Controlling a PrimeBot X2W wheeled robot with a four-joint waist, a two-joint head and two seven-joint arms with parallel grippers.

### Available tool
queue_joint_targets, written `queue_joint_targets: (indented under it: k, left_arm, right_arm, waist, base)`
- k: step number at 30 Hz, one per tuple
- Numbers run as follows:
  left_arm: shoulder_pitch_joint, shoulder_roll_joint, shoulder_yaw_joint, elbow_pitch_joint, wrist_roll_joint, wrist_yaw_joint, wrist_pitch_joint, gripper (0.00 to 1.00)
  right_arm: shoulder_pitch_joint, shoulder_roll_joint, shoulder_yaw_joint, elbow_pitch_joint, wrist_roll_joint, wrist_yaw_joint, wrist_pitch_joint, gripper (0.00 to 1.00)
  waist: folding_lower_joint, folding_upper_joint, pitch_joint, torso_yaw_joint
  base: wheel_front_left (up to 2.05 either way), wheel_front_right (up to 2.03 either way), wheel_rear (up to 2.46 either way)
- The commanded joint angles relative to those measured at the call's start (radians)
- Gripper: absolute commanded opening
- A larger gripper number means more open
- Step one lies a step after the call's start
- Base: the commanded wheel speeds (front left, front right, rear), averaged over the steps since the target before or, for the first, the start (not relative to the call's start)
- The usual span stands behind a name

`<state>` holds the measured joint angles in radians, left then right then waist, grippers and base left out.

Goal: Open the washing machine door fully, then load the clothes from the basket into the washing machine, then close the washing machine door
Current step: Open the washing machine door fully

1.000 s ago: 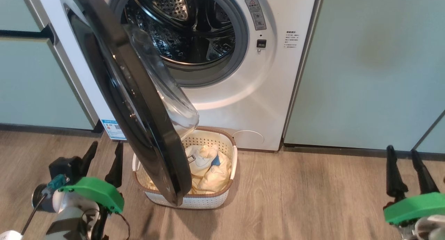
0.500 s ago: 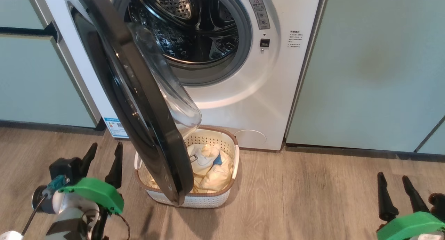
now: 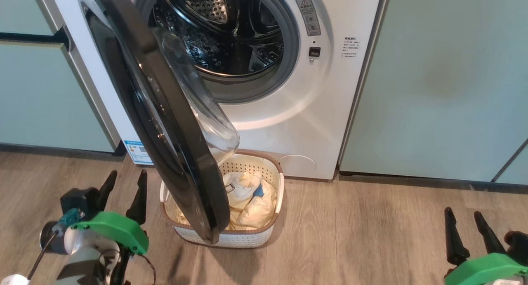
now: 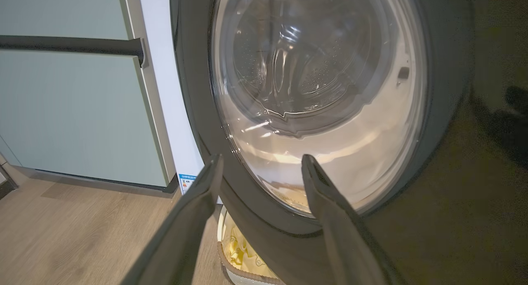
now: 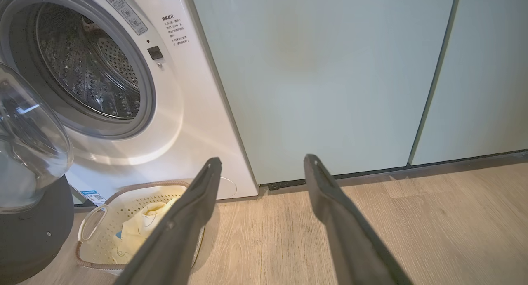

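Head view, left to right. Beside the pale teal cabinet [image 3: 41, 95], my left gripper [image 3: 127, 174] stands low over the wooden floor [image 3: 350, 235]. Its two dark fingers are spread apart and hold nothing. In its wrist view they point at the outer face of the washing machine door [image 3: 165, 124].

The door is large, round and glossy black, with a clear bulging glass bowl [image 3: 206, 120] at its centre. It is swung out on its left side, nearly edge-on to my head camera. Its lower edge hangs over the left part of the basket [image 3: 247, 239]; I cannot tell whether they touch.

The basket is cream with perforated sides, a brown rim and white handles. It sits on the floor just before the washing machine [image 3: 305, 111], below the grey-ringed opening. The clothes [image 3: 251, 202] lie in it, soft and pale yellow with a blue patch. Inside the opening the steel drum [image 3: 231, 33] shows its perforations.

Past a second teal cabinet [image 3: 445, 78], my right gripper [image 3: 462, 213] stands at the lower right corner. Its fingers are parted and empty, well apart from the basket.

Change over the last second: the right gripper has sunk lower in the head view and drifted slightly left. The whole picture has shifted a little, so the camera moved. The left gripper, door, basket and clothes keep their arrangement.
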<state>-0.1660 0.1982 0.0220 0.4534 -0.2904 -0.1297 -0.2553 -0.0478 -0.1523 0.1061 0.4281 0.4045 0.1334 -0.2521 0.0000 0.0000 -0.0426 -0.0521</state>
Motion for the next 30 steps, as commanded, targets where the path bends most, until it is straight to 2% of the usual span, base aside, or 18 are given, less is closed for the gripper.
queue_joint_targets:
  k: [1, 22, 23, 24, 25, 26, 30]
  left_arm:
    - [-0.034, 0.021, 0.032, -0.029, 0.006, -0.001, -0.006, 1.00]
    - [-0.029, 0.014, 0.028, -0.022, -0.014, -0.001, -0.006, 1.00]
    - [-0.028, 0.012, 0.030, -0.019, -0.021, -0.001, -0.006, 0.88]
    - [-0.029, 0.009, 0.034, -0.019, -0.030, -0.001, -0.006, 0.44]
    - [-0.030, 0.007, 0.039, -0.021, -0.039, -0.001, -0.006, 0.13]
    - [-0.030, 0.006, 0.042, -0.023, -0.046, -0.001, -0.006, 0.00]
    - [-0.033, -0.002, 0.069, -0.041, -0.082, -0.001, -0.006, 0.00]
  right_arm:
    - [-0.036, -0.010, 0.016, -0.024, -0.001, -0.003, -0.010, 1.00]
    - [-0.032, -0.008, 0.019, -0.023, -0.009, -0.003, -0.010, 1.00]
    - [-0.032, -0.008, 0.020, -0.022, -0.008, -0.003, -0.010, 1.00]
    - [-0.032, -0.008, 0.020, -0.022, -0.008, -0.003, -0.010, 1.00]
    - [-0.032, -0.009, 0.020, -0.022, -0.007, -0.003, -0.010, 1.00]
    - [-0.032, -0.009, 0.020, -0.022, -0.007, -0.003, -0.010, 1.00]
    - [-0.035, -0.008, 0.021, -0.021, -0.004, -0.003, -0.010, 1.00]
  waist:
    - [0.0000, 0.0000, -0.001, 0.000]
    - [0.0000, 0.0000, -0.006, 0.002]
    - [0.0000, 0.0000, -0.006, 0.002]
    - [0.0000, 0.0000, -0.006, 0.002]
    - [0.0000, 0.0000, -0.005, 0.003]
    - [0.0000, 0.0000, -0.005, 0.003]
    - [0.0000, 0.0000, -0.002, 0.003]
  base:
    - [0.00, 0.00, 0.00]
    - [0.00, 0.00, 0.00]
    - [0.00, 0.00, 0.00]
    - [0.00, 0.00, 0.00]
    - [0.00, 0.00, 0.00]
    - [0.00, 0.00, 0.00]
    - [0.00, 0.00, 0.00]
